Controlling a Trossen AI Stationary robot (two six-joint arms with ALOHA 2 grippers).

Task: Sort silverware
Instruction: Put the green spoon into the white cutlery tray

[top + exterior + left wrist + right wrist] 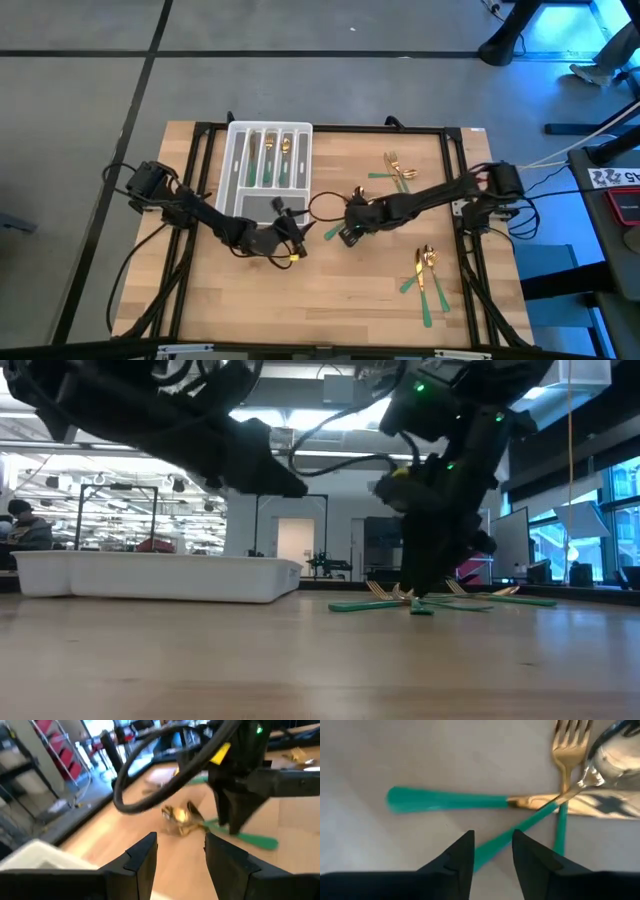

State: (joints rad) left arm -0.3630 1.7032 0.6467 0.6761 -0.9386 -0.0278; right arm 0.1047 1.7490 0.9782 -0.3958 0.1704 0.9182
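Three green-handled gold pieces lie crossed on the wooden table under my right gripper (492,840): a knife (445,800), a fork (565,750) and a spoon (615,750). The right gripper (348,232) points down at mid-table and is closing on the spoon's handle. My left gripper (288,238) hovers just to its left, near the tray's near end, open (180,845) and holding nothing. The white tray (265,160) holds several sorted pieces. More silverware lies in a cluster by the far right (395,172) and another by the near right (428,275). My right gripper has the spoon's green handle (495,845) between its two fingers, at about mid-handle. The fingers come from above, pointing down, and the handle runs slantwise across the gap. The spoon lies on the table, its neck over the knife's blade (545,800).
A black frame rail (330,128) borders the table top. The tray (150,575) stands at the far left. A cable loop (150,785) hangs from the right arm between the two grippers. Bare wood lies along the near edge (330,310).
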